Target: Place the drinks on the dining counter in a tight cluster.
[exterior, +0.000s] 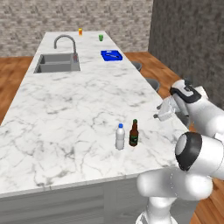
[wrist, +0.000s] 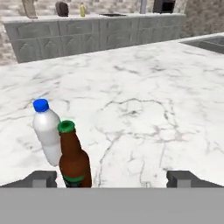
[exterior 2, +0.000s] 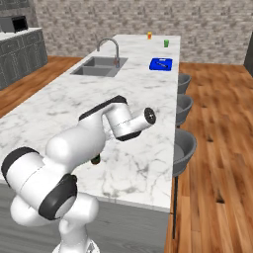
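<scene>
We see two of the drinks standing upright on the dining counter (exterior: 65, 113), a long white marble island top with grey veins, near its front edge. The water bottle (exterior: 120, 136) is clear and pale with a blue cap; the beer bottle (exterior: 134, 133) is dark brown with a green cap and a green band near its base. They stand just beside each other, the water bottle to the left in the left base view, and we cannot tell whether they touch. In the hand view the beer bottle (wrist: 74, 158) overlaps the water bottle (wrist: 47, 131), and its lower part is hidden behind the grey body of the gripper. The gripper (exterior: 162, 111) hovers to the right of the bottles, apart from them, near the counter's right edge; its fingertips (wrist: 40, 178) stand wide apart and grasp nothing. In the right base view the robot's white arm hides nearly all of both bottles, leaving a dark sliver of the beer bottle (exterior 2: 95, 159) below it. Farther along the counter we make out a sink (exterior: 57, 63) with a curved faucet (exterior: 65, 43), a blue tray (exterior: 111, 55) and two tiny cups, orange (exterior: 80, 31) and green (exterior: 101, 38), too small for detail.
</scene>
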